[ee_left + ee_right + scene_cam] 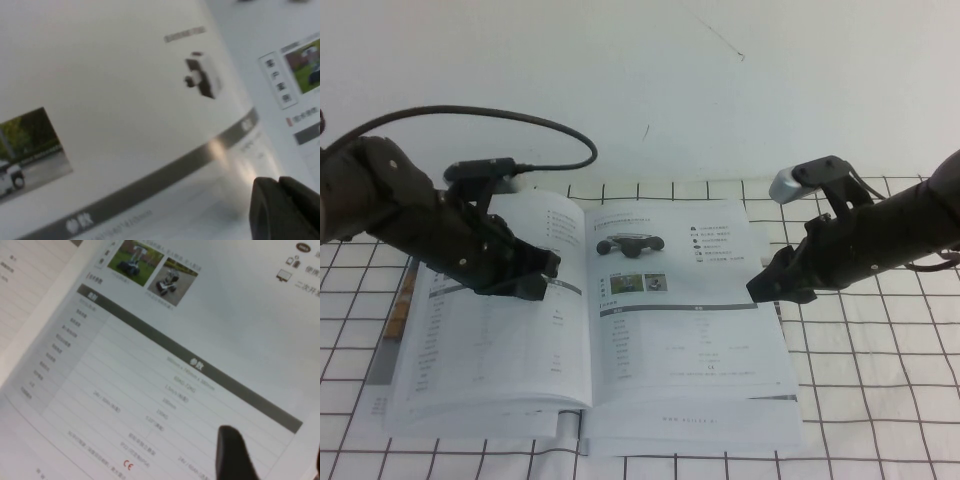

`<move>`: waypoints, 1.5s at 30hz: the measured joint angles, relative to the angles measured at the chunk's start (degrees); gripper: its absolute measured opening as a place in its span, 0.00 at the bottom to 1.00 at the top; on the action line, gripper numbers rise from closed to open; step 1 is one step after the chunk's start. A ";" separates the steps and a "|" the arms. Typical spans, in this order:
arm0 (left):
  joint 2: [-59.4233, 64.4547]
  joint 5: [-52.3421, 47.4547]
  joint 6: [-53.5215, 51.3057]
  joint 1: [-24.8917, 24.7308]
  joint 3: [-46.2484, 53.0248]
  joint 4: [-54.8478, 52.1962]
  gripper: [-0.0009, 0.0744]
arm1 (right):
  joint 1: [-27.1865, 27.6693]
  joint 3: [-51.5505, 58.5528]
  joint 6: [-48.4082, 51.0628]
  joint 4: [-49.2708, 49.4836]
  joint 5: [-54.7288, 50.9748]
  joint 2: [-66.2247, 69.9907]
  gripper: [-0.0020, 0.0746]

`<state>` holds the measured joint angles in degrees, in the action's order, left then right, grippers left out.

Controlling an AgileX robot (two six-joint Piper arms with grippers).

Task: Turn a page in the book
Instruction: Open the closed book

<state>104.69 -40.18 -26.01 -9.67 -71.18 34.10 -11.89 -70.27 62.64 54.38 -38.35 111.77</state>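
Note:
The book (500, 370) lies open on the checked cloth. Its right-hand page (675, 300) shows a low black vehicle, two small photos, a grey bar and a table, and it lies flat. My right gripper (762, 285) hovers at that page's outer edge, open. In the right wrist view one finger (232, 452) is over the table (150, 405) and the other sits at the frame's edge, so the right gripper (275, 456) holds nothing. My left gripper (548, 278) is low over the left-hand page near the spine. Its fingers (280, 205) are shut, close to the grey bar (150, 182).
A white cloth with black grid lines (880, 380) covers the table, and a white wall rises behind it. The left arm's black cable (550, 125) loops above the book's far edge. An orange strip (396, 310) shows along the book's left side.

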 joint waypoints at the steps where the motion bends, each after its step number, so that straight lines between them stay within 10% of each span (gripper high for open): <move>1: 1.77 -0.71 0.00 0.00 -0.86 -0.86 0.01 | 0.00 0.00 0.00 0.00 0.00 0.00 0.48; 45: 12.41 -3.54 4.77 0.10 -6.54 -9.79 0.01 | -0.88 -0.21 6.95 14.55 0.54 8.00 0.51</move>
<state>117.10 -43.72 -21.24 -9.57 -77.72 24.31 -12.77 -70.48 69.58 68.92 -37.80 119.77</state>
